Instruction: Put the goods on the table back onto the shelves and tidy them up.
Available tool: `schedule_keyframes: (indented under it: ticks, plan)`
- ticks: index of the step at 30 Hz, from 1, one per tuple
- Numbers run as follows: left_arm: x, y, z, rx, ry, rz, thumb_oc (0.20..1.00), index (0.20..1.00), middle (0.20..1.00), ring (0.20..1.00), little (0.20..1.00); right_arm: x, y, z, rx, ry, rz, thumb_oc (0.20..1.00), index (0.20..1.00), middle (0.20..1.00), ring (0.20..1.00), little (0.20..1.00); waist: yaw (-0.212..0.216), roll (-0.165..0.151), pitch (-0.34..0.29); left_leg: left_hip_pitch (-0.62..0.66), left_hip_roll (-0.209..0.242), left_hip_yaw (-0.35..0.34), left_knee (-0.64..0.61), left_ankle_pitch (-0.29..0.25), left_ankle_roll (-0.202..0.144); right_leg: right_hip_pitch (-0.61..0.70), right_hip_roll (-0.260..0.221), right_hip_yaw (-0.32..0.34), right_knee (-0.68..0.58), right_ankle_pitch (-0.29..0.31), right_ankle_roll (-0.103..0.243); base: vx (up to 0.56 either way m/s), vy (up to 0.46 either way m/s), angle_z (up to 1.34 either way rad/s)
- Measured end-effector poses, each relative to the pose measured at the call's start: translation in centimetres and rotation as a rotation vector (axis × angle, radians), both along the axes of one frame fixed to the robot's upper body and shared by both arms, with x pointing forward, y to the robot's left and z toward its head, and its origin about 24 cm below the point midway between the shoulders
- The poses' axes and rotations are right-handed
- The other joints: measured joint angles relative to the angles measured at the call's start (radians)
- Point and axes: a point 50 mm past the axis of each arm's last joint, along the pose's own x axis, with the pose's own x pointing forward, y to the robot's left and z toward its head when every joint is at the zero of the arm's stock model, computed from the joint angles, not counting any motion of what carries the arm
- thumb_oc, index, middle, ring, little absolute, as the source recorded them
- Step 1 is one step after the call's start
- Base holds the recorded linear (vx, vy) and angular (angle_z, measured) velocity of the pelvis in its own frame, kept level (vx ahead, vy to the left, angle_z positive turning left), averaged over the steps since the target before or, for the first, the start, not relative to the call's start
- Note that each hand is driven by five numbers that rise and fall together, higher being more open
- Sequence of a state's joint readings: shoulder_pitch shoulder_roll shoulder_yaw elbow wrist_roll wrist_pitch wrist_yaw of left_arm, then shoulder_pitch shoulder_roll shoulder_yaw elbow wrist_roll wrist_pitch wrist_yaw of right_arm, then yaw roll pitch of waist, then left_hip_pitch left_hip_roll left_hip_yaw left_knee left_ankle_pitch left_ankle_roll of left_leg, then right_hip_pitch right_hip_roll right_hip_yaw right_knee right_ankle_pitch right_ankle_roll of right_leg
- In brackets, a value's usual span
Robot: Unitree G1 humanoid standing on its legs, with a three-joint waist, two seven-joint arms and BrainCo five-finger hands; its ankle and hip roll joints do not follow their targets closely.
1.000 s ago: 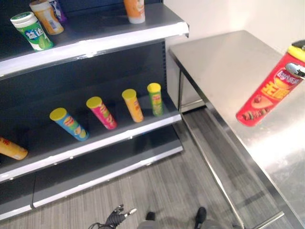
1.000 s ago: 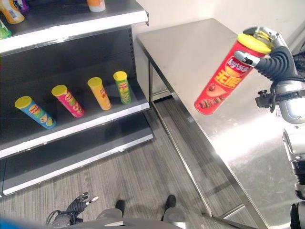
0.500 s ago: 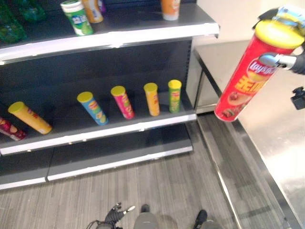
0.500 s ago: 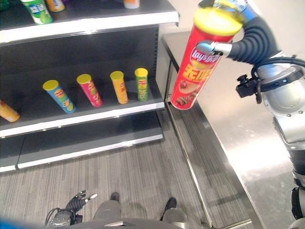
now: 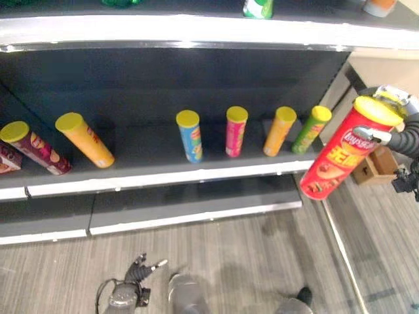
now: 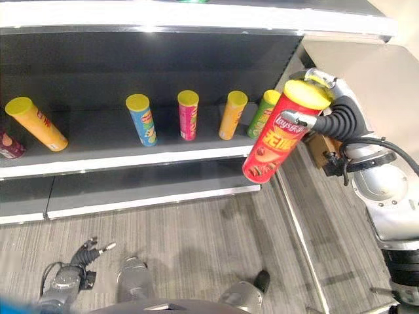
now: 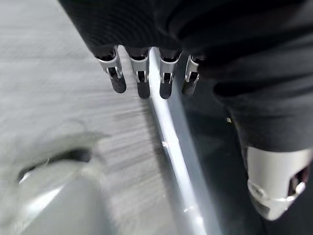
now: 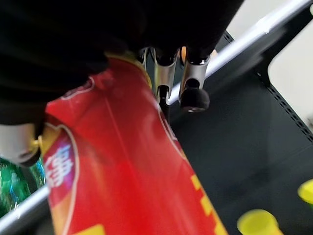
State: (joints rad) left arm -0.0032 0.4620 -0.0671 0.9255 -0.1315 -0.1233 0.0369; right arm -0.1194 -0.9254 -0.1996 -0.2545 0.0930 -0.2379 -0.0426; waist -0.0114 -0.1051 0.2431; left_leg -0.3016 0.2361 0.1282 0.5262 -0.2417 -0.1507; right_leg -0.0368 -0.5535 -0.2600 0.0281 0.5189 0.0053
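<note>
Right eye view has the right hand (image 6: 325, 111) right of centre, its fingers curled round the top of a red chip can (image 6: 277, 139), which it holds in the air. Fingers wrap the can just under its yellow lid; in the right wrist view the dark fingertips (image 8: 194, 99) lie against the red wall of the can (image 8: 127, 171). The can is a tall red tube with a yellow lid and yellow lettering down its side. Its long axis is tilted: the lid points to the upper right of the frame, toward the hand, and the base points to the lower left, toward the grey floor (image 6: 196, 242). The base hangs in front of the right end of the middle shelf (image 6: 163, 159), past its pale front edge and clear of it.

On that shelf, left of the can, stand four smaller cans in a row: a green can (image 6: 263, 112) nearest, then an orange can (image 6: 233, 114), a pink can (image 6: 188, 114) and a blue can (image 6: 142, 118). A gap of bare shelf lies between the blue can and a leaning orange can (image 6: 35, 122) at centre left. An upper shelf (image 6: 196, 16) with a pale front edge runs along the top of the frame.

Left hand (image 7: 146, 78) hangs low over the floor with its fingers straight and holding nothing.
</note>
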Motion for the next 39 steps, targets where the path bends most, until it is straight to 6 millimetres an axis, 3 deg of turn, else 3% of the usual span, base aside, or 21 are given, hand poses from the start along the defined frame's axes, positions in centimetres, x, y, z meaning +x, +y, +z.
schedule_keyframes:
  ticks: [1,4,5,6,7,8,9,10,11,12,15,19,24,27,29,33,34,36,37,38,39]
  plan:
    - [0.1,0.6,0.3,0.014,-0.002,0.008,1.000,1.000,1.000,1.000,1.000,0.0,-0.1,-0.4,0.012,0.009,-0.008,0.200,0.200,0.200,0.200,0.200,-0.002,-0.008,0.000,0.008,-0.004,0.016,0.001,-0.007,0.010,-0.015,-0.011,0.040,0.029,-0.001,0.000,0.08,0.399,0.09]
    - [0.6,1.7,1.0,0.069,0.000,-0.007,1.000,1.000,1.000,1.000,1.000,-0.5,-0.7,-0.3,0.036,-0.016,-0.044,0.200,0.200,0.200,0.200,0.200,0.005,-0.033,0.000,0.020,-0.020,-0.001,0.001,-0.003,0.020,-0.022,0.005,0.057,0.083,0.000,0.000,0.16,0.399,0.13]
    - [0.9,1.5,1.0,0.067,0.000,-0.014,1.000,1.000,1.000,1.000,1.000,-0.6,-0.9,0.1,0.038,-0.033,-0.054,0.200,0.200,0.200,0.200,0.200,0.001,-0.024,0.009,0.034,-0.016,-0.010,-0.021,0.000,0.022,-0.054,0.002,0.062,0.145,-0.037,0.019,0.10,0.209,0.32]
    - [0.9,1.0,0.7,0.055,0.009,-0.014,1.000,1.000,1.000,1.000,1.000,-0.7,-0.9,0.0,0.043,-0.036,-0.054,0.200,0.200,0.200,0.200,0.200,-0.008,-0.014,0.011,0.066,0.013,-0.030,-0.089,0.040,0.026,-0.059,0.069,0.091,0.178,-0.316,0.180,0.05,0.142,0.37]
    - [0.8,0.4,0.3,0.043,0.016,-0.019,1.000,1.000,1.000,1.000,1.000,-0.7,-0.9,0.1,0.027,-0.037,-0.051,0.200,0.200,0.200,0.200,0.200,-0.017,-0.010,0.011,0.096,0.016,-0.036,-0.142,0.069,0.021,-0.050,0.150,0.096,0.151,-0.391,0.184,0.13,0.259,0.28]
    - [0.1,0.3,-0.1,0.042,0.036,-0.018,1.000,1.000,1.000,1.000,1.000,-0.8,-0.7,0.6,0.003,-0.051,-0.043,0.200,0.200,0.200,0.200,0.200,-0.008,-0.009,0.011,0.156,0.034,-0.028,-0.244,0.127,0.005,-0.046,0.274,0.100,0.093,-0.437,0.141,0.05,0.123,0.19]
    - [-0.4,-0.1,-0.5,0.031,0.050,-0.027,1.000,1.000,1.000,1.000,1.000,-0.9,-0.7,1.0,-0.017,-0.065,-0.041,0.200,0.200,0.200,0.200,0.200,-0.013,-0.024,-0.002,0.180,0.012,-0.021,-0.292,0.147,0.000,-0.043,0.311,0.043,0.063,-0.457,0.113,0.10,0.171,-0.05]
    - [-0.4,-1.0,-0.8,0.014,0.051,-0.041,1.000,1.000,1.000,1.000,1.000,-1.0,-0.7,1.5,-0.031,-0.085,-0.041,0.200,0.200,0.200,0.200,0.200,-0.013,-0.025,-0.011,0.187,0.010,-0.018,-0.316,0.155,-0.011,-0.027,0.317,0.054,0.031,-0.475,0.129,0.09,0.131,0.11]
    - [-0.5,-2.8,-1.7,-0.030,0.066,-0.076,1.000,1.000,1.000,1.000,1.000,-1.4,-1.2,2.2,-0.026,-0.125,-0.064,0.200,0.200,0.200,0.200,0.200,-0.027,-0.012,-0.004,0.182,0.005,-0.034,-0.336,0.168,-0.001,-0.011,0.326,0.052,-0.016,-0.467,0.169,0.14,0.153,0.31]
    - [-0.5,-5.3,-2.6,-0.088,0.081,-0.114,1.000,1.000,1.000,1.000,1.000,-1.2,-1.6,2.3,-0.032,-0.116,-0.089,0.200,0.200,0.200,0.200,0.200,-0.067,0.002,0.003,0.165,-0.038,-0.060,-0.333,0.170,0.002,0.010,0.344,0.124,-0.051,-0.473,0.176,0.10,0.103,0.47]
    - [-0.4,-6.7,-2.8,-0.123,0.077,-0.137,1.000,1.000,1.000,1.000,1.000,-1.4,-1.7,1.8,-0.039,-0.090,-0.094,0.200,0.200,0.200,0.200,0.200,-0.073,0.002,0.012,0.186,-0.050,-0.066,-0.353,0.172,0.000,0.030,0.346,0.136,-0.062,-0.474,0.180,0.03,-0.002,0.15]
    - [0.1,-6.0,-2.4,-0.097,0.061,-0.145,1.000,1.000,1.000,1.000,1.000,-1.5,-1.5,2.0,-0.050,-0.095,-0.085,0.200,0.200,0.200,0.200,0.200,-0.067,-0.006,0.020,0.222,-0.050,-0.089,-0.415,0.207,-0.009,0.071,0.358,0.127,-0.107,-0.463,0.191,0.06,-0.069,0.20]
    - [-0.5,-6.2,-2.5,-0.102,0.069,-0.153,1.000,1.000,1.000,1.000,1.000,-1.8,0.4,3.8,-0.095,-0.165,0.013,0.200,0.200,0.200,0.200,0.200,-0.058,0.005,0.030,0.244,-0.052,-0.096,-0.424,0.214,-0.009,0.101,0.361,0.117,-0.125,-0.463,0.196,0.06,-0.083,0.05]
    - [0.4,-6.1,-1.8,-0.101,0.022,-0.147,1.000,1.000,1.000,1.000,1.000,-1.7,2.0,5.0,-0.158,-0.191,0.091,0.200,0.200,0.200,0.200,0.200,-0.047,-0.007,0.065,0.192,-0.051,-0.091,-0.274,0.214,-0.010,0.113,0.358,0.128,-0.106,-0.493,0.179,0.01,0.001,0.02]
    - [1.1,-6.4,-1.4,-0.107,-0.009,-0.155,1.000,1.000,1.000,1.000,1.000,-1.6,3.0,5.8,-0.213,-0.209,0.126,0.200,0.200,0.200,0.200,0.200,-0.027,0.006,0.086,0.148,-0.039,-0.097,-0.158,0.217,-0.012,0.159,0.366,0.121,-0.131,-0.490,0.172,0.10,0.079,0.21]
    - [-0.2,-6.3,-1.8,-0.112,0.006,-0.147,1.000,1.000,1.000,1.000,1.000,-1.4,4.5,6.0,-0.275,-0.194,0.194,0.200,0.200,0.200,0.200,0.200,-0.013,0.018,0.083,0.215,-0.020,-0.058,-0.305,0.194,-0.029,0.125,0.366,0.145,-0.124,-0.466,0.164,0.13,0.281,-0.17]
    - [-0.8,-6.1,-2.0,-0.110,0.019,-0.134,1.000,1.000,1.000,1.000,1.000,-1.2,4.9,5.9,-0.282,-0.186,0.213,0.200,0.200,0.200,0.200,0.200,-0.011,0.018,0.082,0.231,-0.022,-0.053,-0.350,0.185,-0.019,0.108,0.370,0.152,-0.124,-0.456,0.173,0.17,0.457,-0.34]
    - [-0.1,-4.8,-1.8,-0.104,0.030,-0.123,1.000,1.000,1.000,1.000,1.000,-0.5,5.1,5.0,-0.271,-0.145,0.230,0.200,0.200,0.200,0.200,0.200,-0.013,-0.009,0.094,0.191,-0.020,-0.097,-0.310,0.148,-0.027,0.088,0.342,0.186,-0.122,-0.453,0.163,0.16,0.421,-0.17]
    - [0.1,-3.6,-1.8,-0.090,0.061,-0.092,1.000,1.000,1.000,1.000,1.000,0.2,5.1,4.5,-0.269,-0.110,0.229,0.200,0.200,0.200,0.200,0.200,-0.013,-0.011,0.093,0.189,0.008,-0.096,-0.308,0.127,-0.047,0.081,0.344,0.211,-0.118,-0.454,0.162,0.23,0.725,-0.18]
    - [1.1,-1.6,-0.5,-0.049,0.016,-0.049,1.000,1.000,1.000,1.000,1.000,0.4,4.7,3.7,-0.233,-0.080,0.215,0.200,0.200,0.200,0.200,0.200,-0.014,-0.031,0.099,0.146,0.027,-0.107,-0.254,0.123,-0.051,0.080,0.324,0.211,-0.121,-0.457,0.163,0.16,0.554,-0.11]
    - [1.2,-1.0,-0.1,-0.030,0.000,-0.040,1.000,1.000,1.000,1.000,1.000,0.2,4.3,3.4,-0.227,-0.069,0.199,0.200,0.200,0.200,0.200,0.200,-0.010,-0.027,0.098,0.127,0.058,-0.125,-0.238,0.111,-0.069,0.080,0.318,0.222,-0.122,-0.458,0.169,0.16,0.554,0.10]
